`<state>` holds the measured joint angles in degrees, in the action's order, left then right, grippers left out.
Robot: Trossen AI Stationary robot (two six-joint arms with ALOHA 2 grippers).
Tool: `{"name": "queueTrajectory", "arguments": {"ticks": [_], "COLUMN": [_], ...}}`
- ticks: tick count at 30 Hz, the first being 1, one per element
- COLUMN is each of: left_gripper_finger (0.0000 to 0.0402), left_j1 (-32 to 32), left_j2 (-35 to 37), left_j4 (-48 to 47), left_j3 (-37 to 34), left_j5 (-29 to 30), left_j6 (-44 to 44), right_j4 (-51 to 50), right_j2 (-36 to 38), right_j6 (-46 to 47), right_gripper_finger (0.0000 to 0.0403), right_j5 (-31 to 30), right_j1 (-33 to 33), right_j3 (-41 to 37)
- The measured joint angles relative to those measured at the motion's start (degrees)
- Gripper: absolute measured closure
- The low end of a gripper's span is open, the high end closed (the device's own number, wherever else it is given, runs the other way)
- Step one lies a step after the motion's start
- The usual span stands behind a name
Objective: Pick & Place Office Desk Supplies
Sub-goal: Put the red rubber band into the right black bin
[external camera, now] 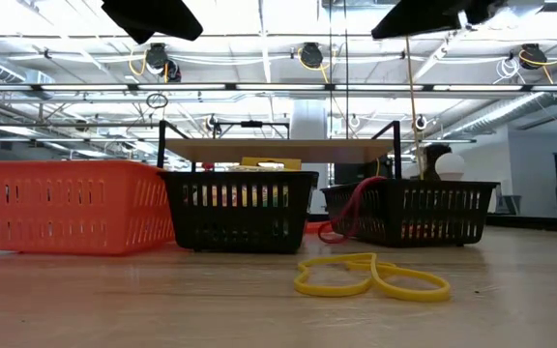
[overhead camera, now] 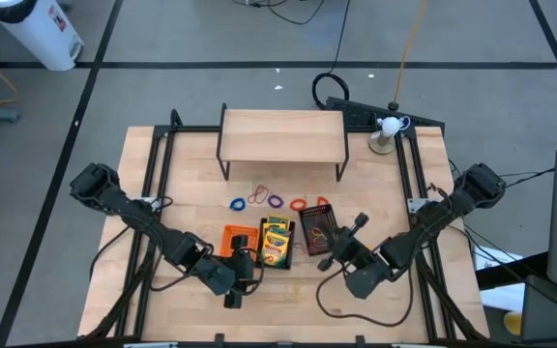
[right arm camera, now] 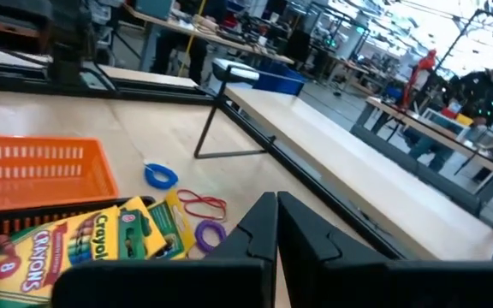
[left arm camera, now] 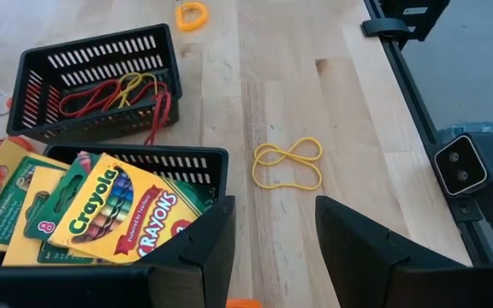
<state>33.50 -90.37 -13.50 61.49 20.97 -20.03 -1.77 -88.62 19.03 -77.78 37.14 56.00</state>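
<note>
Wooden table (overhead camera: 375, 184) partly sorted: crayon boxes (left arm camera: 101, 210) binned, some bands trayed, yellow band (left arm camera: 288, 162) loose. Left gripper (left arm camera: 272, 248) spread, empty; right gripper (right arm camera: 274, 224) pressed together.

Left end effector (left arm camera: 274, 235) agape — right (right arm camera: 276, 227) closed

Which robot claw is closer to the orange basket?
The left one. The left claw, open, hangs right at the near side of the orange basket. The right claw, shut, is farther off, past the crayon basket and over the other black basket.
</note>
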Motion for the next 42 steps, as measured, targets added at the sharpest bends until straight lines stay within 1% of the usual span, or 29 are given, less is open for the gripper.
{"name": "queueTrajectory", "arguments": {"ticks": [5, 8, 11, 13, 17, 21, 23, 26, 29, 30, 32, 36, 38, 40, 42], "left_gripper_finger": [0.0238, 0.0238, 0.0238, 0.0238, 0.0238, 0.0238, 0.0238, 0.0238, 0.0238, 0.0238, 0.0238, 0.0238, 0.0238, 0.0238, 0.0238], "left_j1": [0.0, -0.4, -1.2, -1.9, -4.2, -7.7, -9.9, -13.2, -16.1, -16.9, -18.2, -18.6, -18.0, -16.9, -15.4], "left_j2": [0.0, 0.0, 0.0, 0.0, 0.0, 0.0, 0.0, 0.0, 0.0, 0.0, 0.0, 0.0, 0.0, 0.1, 0.1], "left_j4": [0.0, 0.2, 0.7, 1.3, 4.2, 7.7, 9.9, 12.6, 13.5, 13.5, 13.6, 13.6, 13.0, 11.9, 8.1], "left_j3": [0.0, 0.0, 0.0, 0.0, 0.0, 0.0, 0.0, 0.0, 0.0, 0.0, 0.0, 0.1, 1.0, 2.2, 4.2], "left_j5": [0.0, 0.0, 0.1, 0.1, 0.1, 0.1, 0.1, 0.1, 0.1, 0.1, 0.1, 0.1, 0.1, 0.5, 3.0], "left_j6": [0.3, 0.6, 0.9, 1.2, 6.3, 17.1, 22.3, 27.4, 29.4, 29.4, 28.8, 29.0, 28.3, 27.3, 26.9], "right_j4": [0.6, 1.4, 3.4, 3.8, 4.1, 4.2, 4.4, 4.6, 4.5, 4.5, 4.6, 4.1, 3.1, 1.8, 0.1], "right_j2": [0.0, 0.1, 0.3, 0.3, 0.3, 0.3, 0.4, 1.5, 3.8, 4.7, 6.8, 10.4, 11.9, 12.7, 13.0], "right_j6": [1.3, 1.3, 1.1, 0.4, -2.8, -10.1, -14.2, -19.3, -21.9, -22.0, -22.4, -19.7, -17.9, -16.6, -15.4], "right_gripper_finger": [0.0403, 0.0395, 0.0376, 0.0359, 0.0325, 0.0300, 0.0293, 0.0287, 0.0288, 0.0288, 0.0290, 0.0293, 0.0293, 0.0293, 0.0295], "right_j5": [0.5, 5.9, 11.9, 13.6, 13.2, 12.9, 10.8, 7.1, 7.9, 9.2, 13.9, 29.9, 36.5, 40.5, 40.2], "right_j1": [0.3, 0.7, 1.0, 1.3, 0.9, -0.8, -1.6, -2.4, -3.0, -3.1, -3.4, -3.4, -3.4, -3.3, -2.7], "right_j3": [-0.2, -0.2, -0.2, -0.2, -0.2, -0.2, -0.2, -0.2, -0.2, -0.2, -0.2, -0.2, -0.2, -0.2, -0.2]}}
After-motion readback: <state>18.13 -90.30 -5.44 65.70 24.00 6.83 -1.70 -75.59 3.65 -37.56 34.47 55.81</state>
